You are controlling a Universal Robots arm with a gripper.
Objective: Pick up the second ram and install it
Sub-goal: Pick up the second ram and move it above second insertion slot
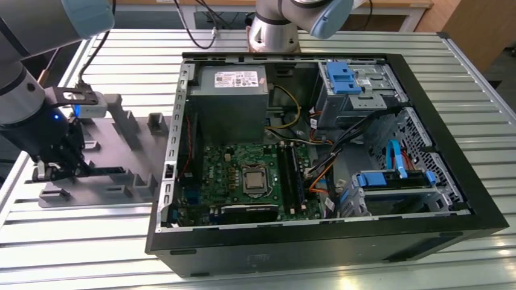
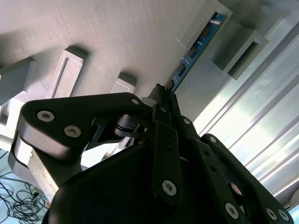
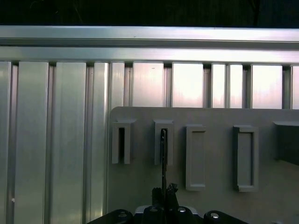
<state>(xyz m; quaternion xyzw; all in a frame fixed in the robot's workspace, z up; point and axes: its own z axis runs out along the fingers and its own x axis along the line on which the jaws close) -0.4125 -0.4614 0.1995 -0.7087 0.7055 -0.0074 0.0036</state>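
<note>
I'm looking at a silver worktop (image 1: 484, 78) of ribbed aluminium slats, its grooves running across the exterior view. At the far edge are light wooden furniture (image 1: 484, 24) and the pale base of another robot arm (image 1: 274, 30).

An open black computer case (image 1: 322, 241) lies flat over the middle and the exterior view's right of the worktop. Inside it I see a green motherboard (image 1: 234, 175), a grey metal power-supply box (image 1: 229, 103) and blue plastic drive brackets (image 1: 342, 75).

To the exterior view's left of the case lies a flat grey moulded parts tray (image 1: 121, 151) with raised rectangular slots. My arm (image 1: 24, 115) stands over it, and the black pincer (image 1: 55, 172) is down at the tray's near end.

In the second wrist view the pincer (image 2: 163, 95) is drawn narrow, and its fingers (image 2: 166, 140) are clamped on the near end of the second ram (image 2: 196, 46), a long, thin blue circuit-board stick with dark chips. The stick's far end sits in one of the tray's raised slots.

In the first wrist view the second ram (image 3: 163, 149) appears edge-on, rising from the pincer (image 3: 164, 191) into the second slot from the tray's edge, with bare slats beyond.
</note>
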